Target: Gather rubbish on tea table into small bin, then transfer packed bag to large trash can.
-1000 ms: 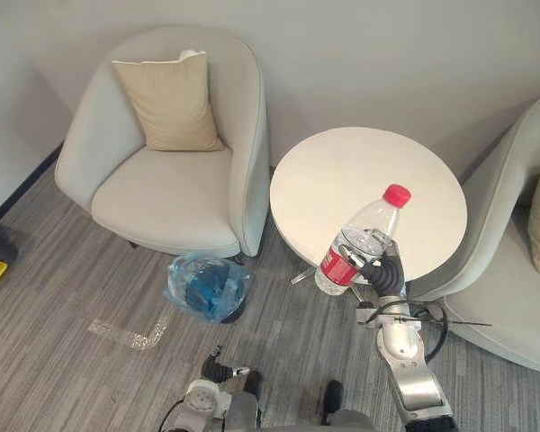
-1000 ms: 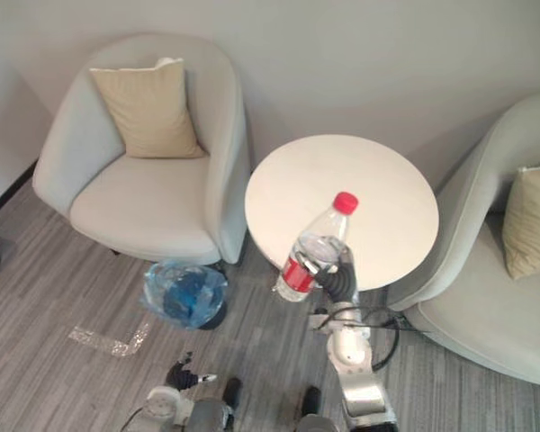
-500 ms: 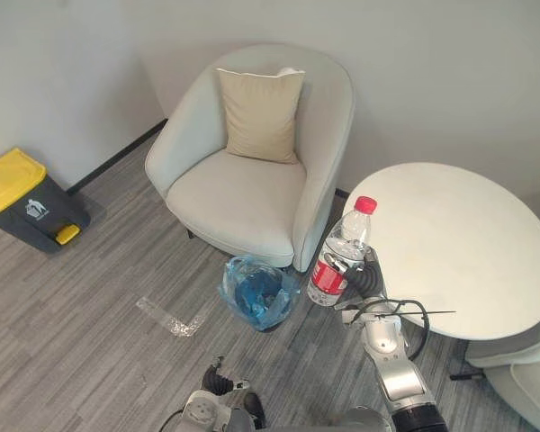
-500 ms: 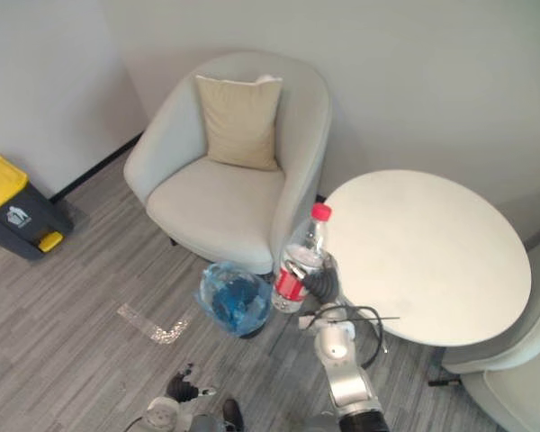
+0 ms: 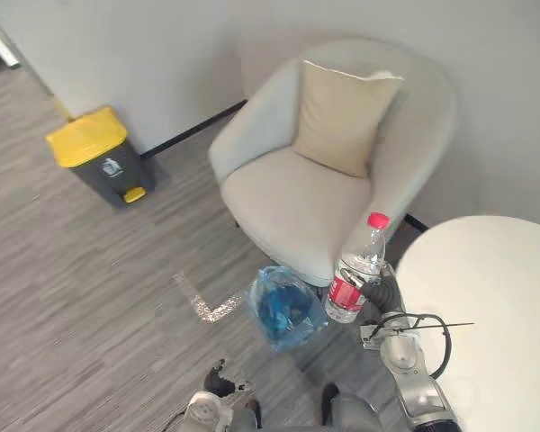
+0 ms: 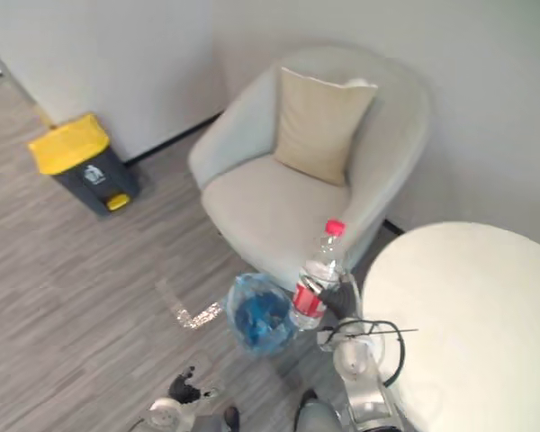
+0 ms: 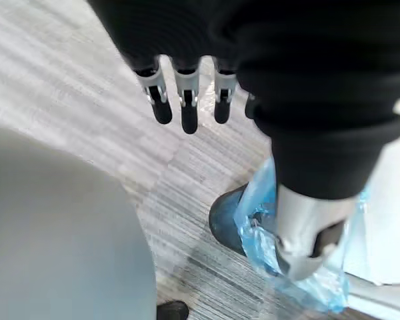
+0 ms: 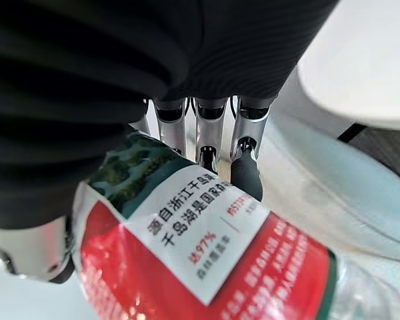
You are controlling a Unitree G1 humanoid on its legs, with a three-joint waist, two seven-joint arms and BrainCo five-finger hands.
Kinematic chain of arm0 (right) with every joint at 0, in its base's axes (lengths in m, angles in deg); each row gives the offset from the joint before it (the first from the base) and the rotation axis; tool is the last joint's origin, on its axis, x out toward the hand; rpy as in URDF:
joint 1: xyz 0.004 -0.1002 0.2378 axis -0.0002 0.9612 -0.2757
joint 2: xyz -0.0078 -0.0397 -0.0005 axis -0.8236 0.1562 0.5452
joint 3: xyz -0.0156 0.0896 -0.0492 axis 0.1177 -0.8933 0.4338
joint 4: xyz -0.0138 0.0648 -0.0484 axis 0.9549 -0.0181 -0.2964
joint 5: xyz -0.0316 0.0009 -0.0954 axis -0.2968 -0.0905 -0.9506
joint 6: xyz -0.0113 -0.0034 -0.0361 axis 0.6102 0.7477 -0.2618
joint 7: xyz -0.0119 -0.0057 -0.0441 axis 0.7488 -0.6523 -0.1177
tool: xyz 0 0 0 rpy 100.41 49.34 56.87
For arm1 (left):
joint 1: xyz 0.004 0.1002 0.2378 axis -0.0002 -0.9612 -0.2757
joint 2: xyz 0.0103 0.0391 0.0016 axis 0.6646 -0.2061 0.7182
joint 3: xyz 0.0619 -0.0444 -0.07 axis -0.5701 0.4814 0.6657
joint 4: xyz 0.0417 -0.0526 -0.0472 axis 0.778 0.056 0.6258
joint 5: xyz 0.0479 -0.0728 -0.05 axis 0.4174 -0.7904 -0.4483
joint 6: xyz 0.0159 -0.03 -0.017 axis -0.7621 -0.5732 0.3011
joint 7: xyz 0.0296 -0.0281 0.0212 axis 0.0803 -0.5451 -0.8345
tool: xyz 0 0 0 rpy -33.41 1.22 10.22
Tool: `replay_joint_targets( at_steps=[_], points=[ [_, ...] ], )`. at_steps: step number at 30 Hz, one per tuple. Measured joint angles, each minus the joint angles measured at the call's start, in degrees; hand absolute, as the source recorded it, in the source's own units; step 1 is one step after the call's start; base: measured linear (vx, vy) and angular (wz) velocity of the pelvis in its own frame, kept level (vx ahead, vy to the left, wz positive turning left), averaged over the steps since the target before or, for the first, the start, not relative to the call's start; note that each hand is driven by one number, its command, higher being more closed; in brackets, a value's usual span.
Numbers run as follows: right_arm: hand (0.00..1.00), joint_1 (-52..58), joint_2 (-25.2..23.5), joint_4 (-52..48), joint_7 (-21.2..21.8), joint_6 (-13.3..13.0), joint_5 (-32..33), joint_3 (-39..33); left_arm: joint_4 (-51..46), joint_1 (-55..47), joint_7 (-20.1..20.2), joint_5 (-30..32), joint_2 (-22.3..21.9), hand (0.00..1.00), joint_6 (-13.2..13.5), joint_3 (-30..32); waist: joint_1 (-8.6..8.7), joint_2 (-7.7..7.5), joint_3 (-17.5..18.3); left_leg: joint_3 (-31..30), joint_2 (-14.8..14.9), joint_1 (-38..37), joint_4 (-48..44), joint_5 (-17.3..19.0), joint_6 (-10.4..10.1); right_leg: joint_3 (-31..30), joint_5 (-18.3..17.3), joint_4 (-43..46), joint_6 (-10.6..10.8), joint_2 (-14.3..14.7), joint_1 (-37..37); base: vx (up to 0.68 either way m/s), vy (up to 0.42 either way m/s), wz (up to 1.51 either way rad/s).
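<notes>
Partly hidden: the bottle [image 5: 357, 266] has its lower side behind the fingers of the right robot hand [image 5: 383, 293], and the tabletop [image 5: 495, 306] is cut off at the picture's edge.
Bottle: clear plastic with a red cap and red label, held upright off the tabletop, seen just beside the small bin [image 5: 283, 306].
Right robot hand: fingers curled round the bottle, plainest in the right wrist view.
Left robot hand [image 7: 184, 93]: fingers straight, holding nothing; too small to read in the head views.
Small bin: blue bag lining, contents unclear.
Large trash can [image 5: 97, 155]: yellow lid, by the wall, well apart.
</notes>
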State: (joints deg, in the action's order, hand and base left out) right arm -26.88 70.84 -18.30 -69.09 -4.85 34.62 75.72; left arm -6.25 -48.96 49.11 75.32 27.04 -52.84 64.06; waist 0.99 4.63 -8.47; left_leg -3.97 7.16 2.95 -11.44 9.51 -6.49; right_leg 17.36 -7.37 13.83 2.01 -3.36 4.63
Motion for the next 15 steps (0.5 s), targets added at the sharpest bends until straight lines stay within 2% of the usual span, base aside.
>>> replay_joint_targets(
  at_steps=[4,6,10,15],
  points=[
    [1.00,0.87,-0.81,0.19,0.08,-0.01,0.31,-0.94,-1.36,0.42,-0.02,0.11,0.69,0.00,0.02,-0.14,-0.52,-1.83,-1.10,2.79,0.16,2.45,-5.52,-0.03,-0.01,3.05,0.03,-2.50,-0.05,-0.20,-3.47,0.03,-0.030,0.61],
    [1.00,0.99,-1.54,0.68,0.03,-0.02,0.65,-1.34,-1.62,0.44,-0.03,-0.03,0.77,0.00,-0.01,-0.19,-0.66,-1.94,-1.17,5.21,0.04,3.68,-7.03,-0.11,0.09,4.37,0.12,-3.99,-0.20,-0.60,-4.91,-0.02,0.030,0.41],
    [1.00,0.18,-2.55,4.37,0.05,-0.04,1.47,-1.16,-2.32,0.45,-0.06,-0.05,0.89,0.00,-0.17,-0.36,-1.39,-2.12,-1.28,6.40,-1.13,2.76,-2.75,-2.06,0.89,5.72,0.93,-6.28,-0.73,-1.14,-5.58,-0.05,0.037,0.31],
    [1.00,-0.87,-2.37,7.25,0.09,0.10,-0.72,0.93,-2.08,0.39,-0.01,-0.01,1.18,0.00,-0.16,-0.29,-1.67,-2.36,-1.43,8.34,-1.68,0.49,2.82,-4.89,1.35,3.63,2.02,-5.93,-1.27,-1.50,-4.17,-0.10,0.024,-0.13]
  ],
)
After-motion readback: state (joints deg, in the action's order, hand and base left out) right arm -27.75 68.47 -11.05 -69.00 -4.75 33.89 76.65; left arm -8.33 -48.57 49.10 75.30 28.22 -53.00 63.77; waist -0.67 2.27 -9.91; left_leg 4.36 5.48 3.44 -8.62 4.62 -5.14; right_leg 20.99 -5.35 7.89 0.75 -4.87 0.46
